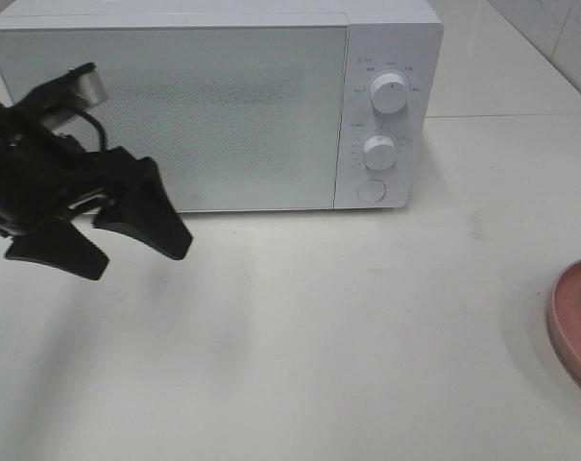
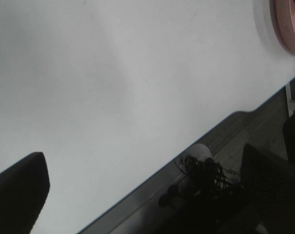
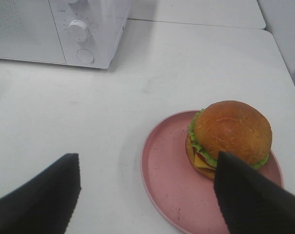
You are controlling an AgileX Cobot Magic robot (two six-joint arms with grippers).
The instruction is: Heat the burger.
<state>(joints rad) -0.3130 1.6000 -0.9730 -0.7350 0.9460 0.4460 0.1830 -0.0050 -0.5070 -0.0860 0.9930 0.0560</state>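
I see the burger [image 3: 230,139] sitting upright on a round pink plate [image 3: 171,185], toward the plate's far right side in the right wrist view, lower right of that frame. It stands tall, its stack running straight up from the plate, dome on top. The bun is glossy and golden-brown, with a frilly green lettuce edge and yellow and red layers showing beneath it. The plate is shallow with a raised rim and a matte, slightly scuffed surface; nothing else lies on it.

The right gripper [image 3: 147,195] hangs over the near edge of the plate, its black jaws spread wide and holding nothing; one of them overlaps the burger's lower right side in my view, and I cannot tell whether it touches.

In the high view, the white microwave [image 1: 175,106] fills the upper part of the frame, door closed, two round knobs and a button on its right panel. The left gripper [image 1: 136,250] hovers at the left in front of the door, jaws wide and empty. The table [image 1: 319,336] is smooth and white.
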